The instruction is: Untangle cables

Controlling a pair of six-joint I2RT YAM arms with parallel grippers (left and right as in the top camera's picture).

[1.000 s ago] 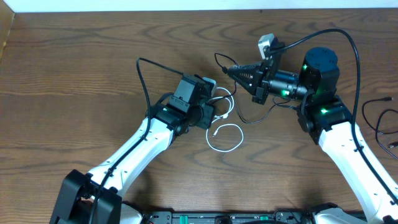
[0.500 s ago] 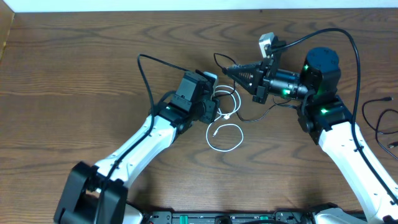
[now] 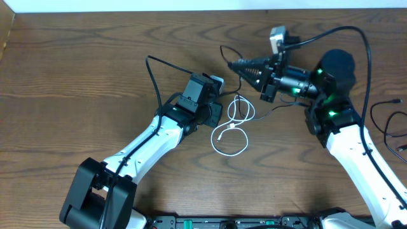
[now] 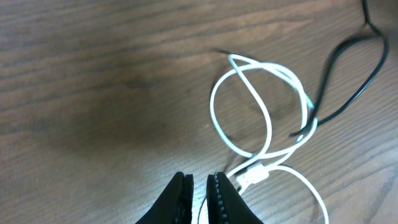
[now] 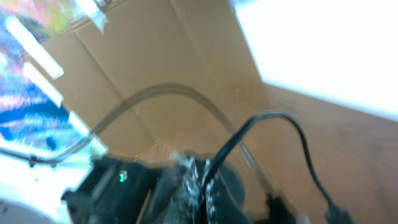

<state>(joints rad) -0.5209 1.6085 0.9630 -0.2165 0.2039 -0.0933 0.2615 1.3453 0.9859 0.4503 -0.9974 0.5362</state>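
Overhead: right gripper [image 3: 235, 63] jaws clenched on black cord [image 5: 273, 116], probably to draw it off white cord [image 3: 233, 132], coiled on worktop [image 3: 76, 76]. Left gripper [image 4: 198, 182] jaws nearly together beside white loops; grip on cord unclear.

Dark brown wood-grain table [image 3: 76, 76]; a pale strip [image 3: 191, 5] borders its far edge (wall or floor, unclear).

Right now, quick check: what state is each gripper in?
Left gripper: nearly shut, just above the thin white cord.
Right gripper: shut on the thin black cord.
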